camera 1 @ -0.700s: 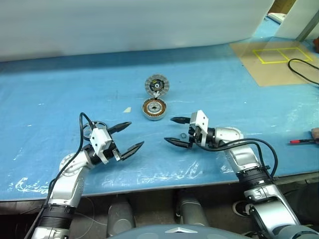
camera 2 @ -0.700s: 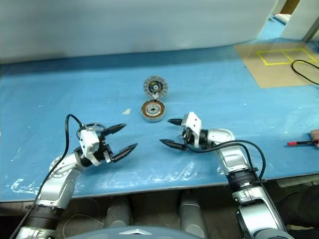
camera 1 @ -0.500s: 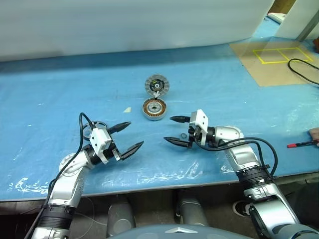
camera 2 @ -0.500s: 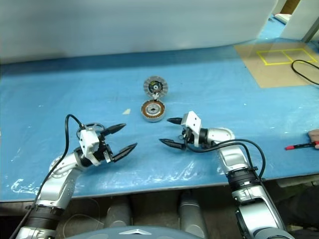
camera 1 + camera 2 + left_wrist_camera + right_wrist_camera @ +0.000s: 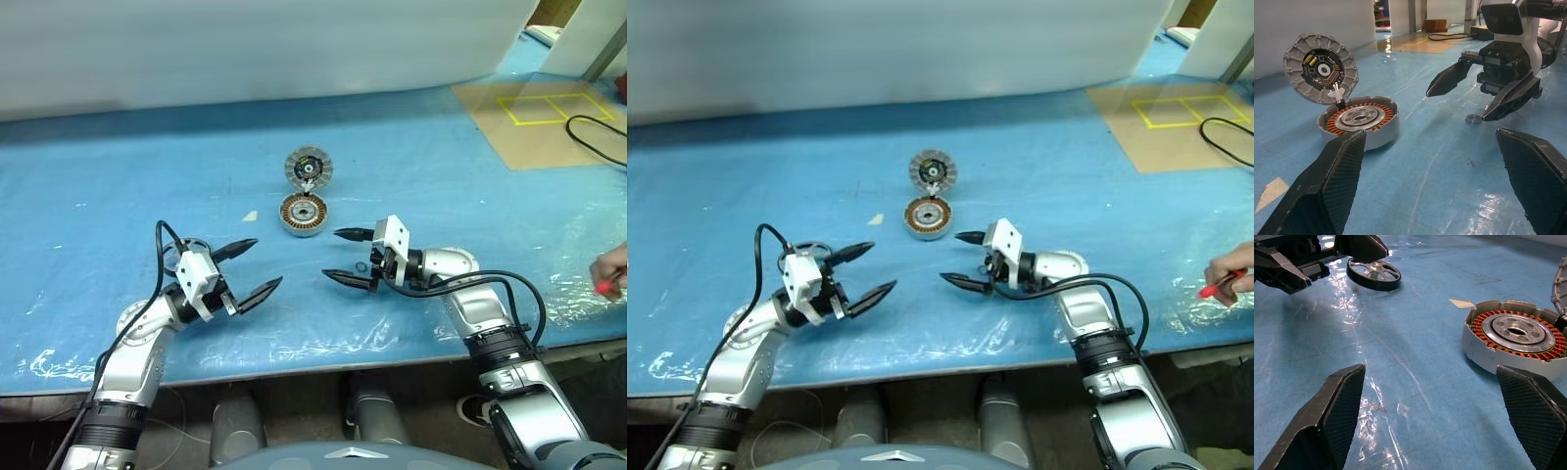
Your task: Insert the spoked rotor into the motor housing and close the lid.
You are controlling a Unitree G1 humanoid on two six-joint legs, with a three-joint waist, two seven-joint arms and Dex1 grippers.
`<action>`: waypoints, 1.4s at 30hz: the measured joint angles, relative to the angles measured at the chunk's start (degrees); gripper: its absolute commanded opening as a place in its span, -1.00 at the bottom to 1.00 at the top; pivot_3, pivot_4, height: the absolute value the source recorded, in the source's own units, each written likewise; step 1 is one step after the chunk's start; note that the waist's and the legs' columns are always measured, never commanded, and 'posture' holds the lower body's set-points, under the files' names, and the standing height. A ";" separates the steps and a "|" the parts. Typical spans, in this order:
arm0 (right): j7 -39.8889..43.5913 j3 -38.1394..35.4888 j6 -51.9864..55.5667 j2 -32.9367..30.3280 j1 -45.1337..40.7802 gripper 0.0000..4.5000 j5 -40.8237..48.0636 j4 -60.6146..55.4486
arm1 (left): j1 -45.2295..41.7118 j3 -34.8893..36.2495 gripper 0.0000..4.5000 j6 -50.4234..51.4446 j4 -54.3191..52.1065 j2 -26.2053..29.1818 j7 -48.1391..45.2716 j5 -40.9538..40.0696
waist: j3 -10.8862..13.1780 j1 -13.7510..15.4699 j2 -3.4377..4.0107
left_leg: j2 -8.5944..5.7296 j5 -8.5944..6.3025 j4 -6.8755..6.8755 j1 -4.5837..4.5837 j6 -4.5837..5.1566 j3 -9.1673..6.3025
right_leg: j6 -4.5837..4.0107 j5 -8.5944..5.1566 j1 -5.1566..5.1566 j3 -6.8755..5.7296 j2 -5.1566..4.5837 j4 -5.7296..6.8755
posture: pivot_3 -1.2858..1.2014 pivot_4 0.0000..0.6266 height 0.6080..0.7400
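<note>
My left gripper (image 5: 247,264) and right gripper (image 5: 345,257) both hung empty, jaws spread wide, facing each other above the blue table (image 5: 88,196); the motor housing (image 5: 303,213) sat between and beyond them, its lid (image 5: 309,167) hinged up so the windings lay exposed; the spoked rotor (image 5: 1374,274) lay flat just behind my left gripper, not yet picked up.

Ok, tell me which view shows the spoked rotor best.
The right wrist view: the spoked rotor lies flat on the blue sheet with its rim, spokes and hub plainly visible, beside the left tool. In the head views only a part of it shows behind the left tool's body.
</note>
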 measured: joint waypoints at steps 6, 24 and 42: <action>-0.05 0.00 0.00 -0.29 0.00 1.00 -0.01 0.00 | -0.18 0.00 0.99 -0.01 0.02 0.00 -0.04 0.00 | 0.00 0.00 0.00 | 0.00 0.00 0.00 0.00 0.00 0.00 | 0.00 0.00 0.00 0.00 0.00 0.00 | 0.03 -0.52 1.00; -2.46 0.02 -0.01 0.76 -2.16 1.00 -0.78 0.00 | -0.36 0.00 0.99 -0.45 0.14 0.00 0.11 0.21 | 0.00 -0.10 0.00 | 0.00 0.01 0.00 0.01 -0.01 0.00 | 0.00 0.00 -0.01 0.01 0.00 0.03 | 0.03 -0.52 1.00; 8.99 14.73 14.34 2.44 -39.90 1.00 -14.63 19.56 | 0.75 0.03 0.99 -1.83 0.29 -0.77 1.50 0.81 | 0.00 0.04 0.00 | 0.05 0.06 0.07 -0.06 -0.10 0.01 | -0.03 0.00 -0.22 -0.09 0.01 0.11 | 0.03 -0.52 1.00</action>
